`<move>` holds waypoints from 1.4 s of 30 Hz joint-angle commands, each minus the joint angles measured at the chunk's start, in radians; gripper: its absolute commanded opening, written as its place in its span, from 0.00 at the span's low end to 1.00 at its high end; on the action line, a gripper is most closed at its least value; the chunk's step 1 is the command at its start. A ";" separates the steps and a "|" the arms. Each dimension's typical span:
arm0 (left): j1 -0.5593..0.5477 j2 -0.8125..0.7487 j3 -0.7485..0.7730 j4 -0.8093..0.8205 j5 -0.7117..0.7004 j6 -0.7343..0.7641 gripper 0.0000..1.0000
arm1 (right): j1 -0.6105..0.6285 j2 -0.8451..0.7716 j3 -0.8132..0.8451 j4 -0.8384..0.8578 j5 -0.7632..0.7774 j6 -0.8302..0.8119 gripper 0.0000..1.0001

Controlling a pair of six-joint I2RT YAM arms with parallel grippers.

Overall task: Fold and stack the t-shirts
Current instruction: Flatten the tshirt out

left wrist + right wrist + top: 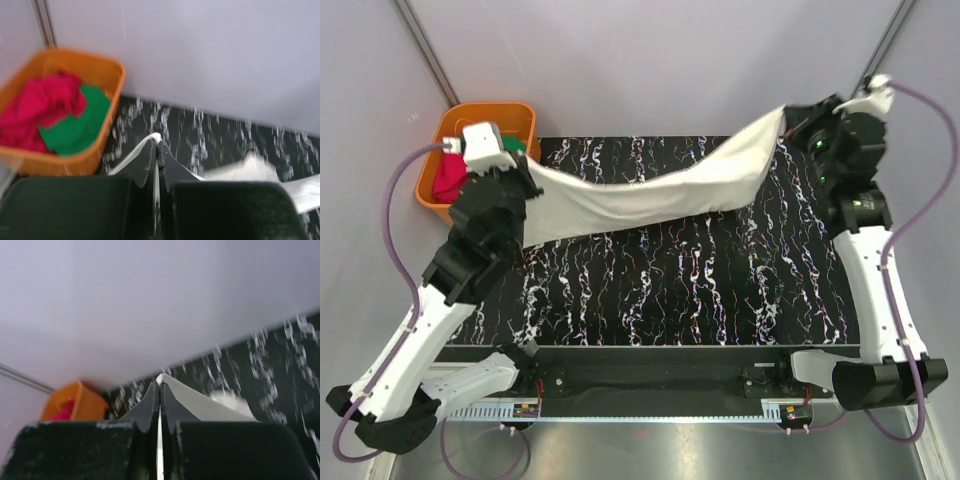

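A cream-white t-shirt (650,195) hangs stretched in the air over the back of the table, sagging in the middle. My left gripper (527,172) is shut on its left end beside the orange tub. My right gripper (788,118) is shut on its right end, higher up at the back right. In the left wrist view the gripper (158,145) pinches a thin white edge, and the t-shirt (245,172) trails off to the right. The right wrist view shows the gripper (160,384) closed on the white t-shirt (200,402). A crumpled red t-shirt (45,107) lies in the tub.
The orange tub (485,112) stands at the back left corner, on the black marbled table (670,290). It also holds a green cloth (75,127). Grey walls close in behind and on both sides.
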 commanded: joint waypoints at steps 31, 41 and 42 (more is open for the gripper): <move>0.151 0.063 0.364 0.485 0.443 0.385 0.00 | -0.005 -0.177 0.560 0.367 0.034 -0.465 0.00; 0.144 -0.151 0.370 0.395 0.489 0.290 0.00 | -0.005 -0.370 0.556 0.263 -0.034 -0.396 0.00; 0.145 -0.159 0.368 0.395 0.490 0.288 0.00 | -0.005 -0.375 0.556 0.263 -0.034 -0.387 0.00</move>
